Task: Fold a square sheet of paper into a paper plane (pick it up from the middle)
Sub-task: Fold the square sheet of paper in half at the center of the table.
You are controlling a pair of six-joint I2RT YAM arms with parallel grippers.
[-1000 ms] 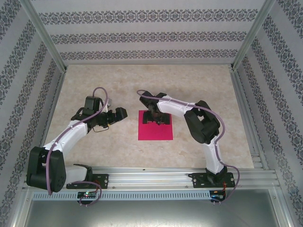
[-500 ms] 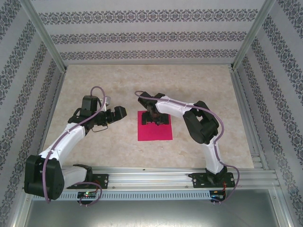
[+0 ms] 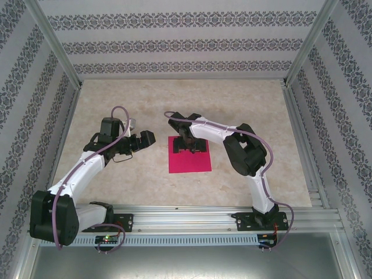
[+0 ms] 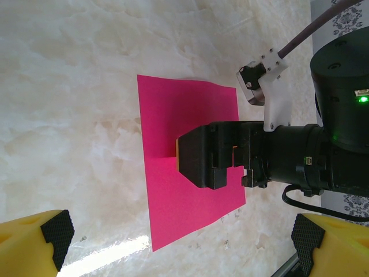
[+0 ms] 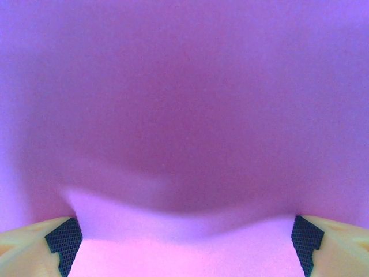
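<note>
Paper sheet (image 3: pixel 190 162), magenta-pink and square, lay flat on the pale marbled table (image 3: pixel 116 99), about midway between the two arms and somewhat nearer their bases than the back wall. Right gripper (image 3: pixel 190 146) was tipped down over the far half of the sheet, close to its middle. From the left wrist view, the black body of this gripper reached in from the right, with its tip over the centre of the pink square. Whether the tips actually touched the paper could not be told. Right wrist view showed blurred pink very close to the lens, with a paler wavy band running across between the two black pads (image 5: pixel 64 238), which were spread wide with nothing held between them. Left gripper (image 3: pixel 148 138) hung above bare table just left of the sheet, pointing toward it, its yellow fingers (image 4: pixel 34 242) set wide apart and empty.
</note>
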